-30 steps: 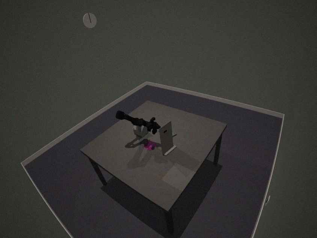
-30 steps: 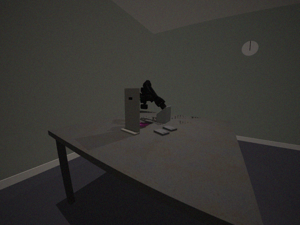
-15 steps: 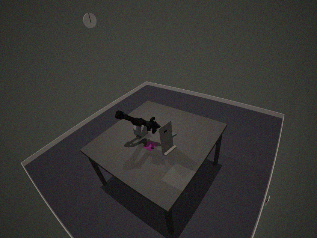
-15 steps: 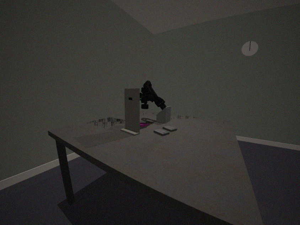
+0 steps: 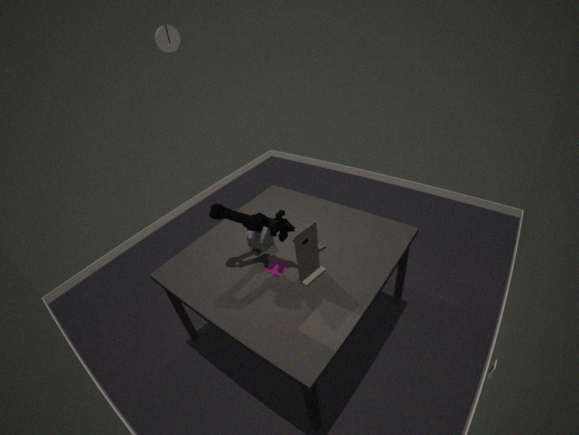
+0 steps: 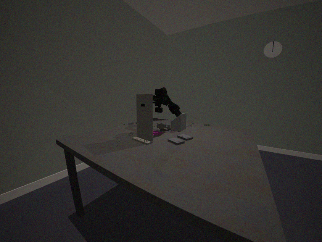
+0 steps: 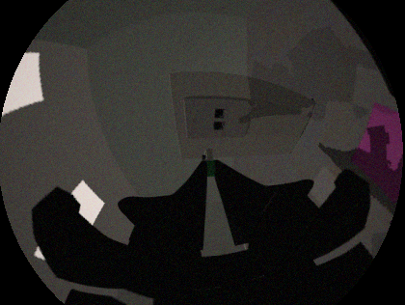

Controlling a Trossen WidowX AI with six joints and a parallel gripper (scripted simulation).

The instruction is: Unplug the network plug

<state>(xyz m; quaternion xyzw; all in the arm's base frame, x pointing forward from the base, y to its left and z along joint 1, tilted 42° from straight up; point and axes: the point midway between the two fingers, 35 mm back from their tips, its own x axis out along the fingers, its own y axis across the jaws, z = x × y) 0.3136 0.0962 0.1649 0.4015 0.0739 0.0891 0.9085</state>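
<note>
My gripper [image 5: 296, 230] [image 7: 209, 163] is shut on the network plug [image 7: 210, 167], a small piece, green between the fingertips with a pale tip beyond them. The upright panel [image 5: 306, 262] [image 6: 144, 119] [image 7: 202, 87] stands in front of the gripper. In the wrist view its faceplate [image 7: 200, 118] shows two dark openings, and the plug is in neither; it is apart from the panel. The tab is too small to make out. In the exterior view the fingertips are hidden behind the panel. The magenta marked square [image 5: 271, 271] [image 6: 156, 133] [image 7: 383, 116] lies on the table, below the arm, partly in shadow.
The arm's grey base block [image 5: 258, 241] [image 6: 178, 124] stands behind the marked square. Two flat grey slabs, one nearer [image 6: 176, 141] and one farther [image 6: 185, 136], lie beside the panel. A pale foot [image 5: 313, 276] [image 6: 142, 140] runs along the panel's bottom.
</note>
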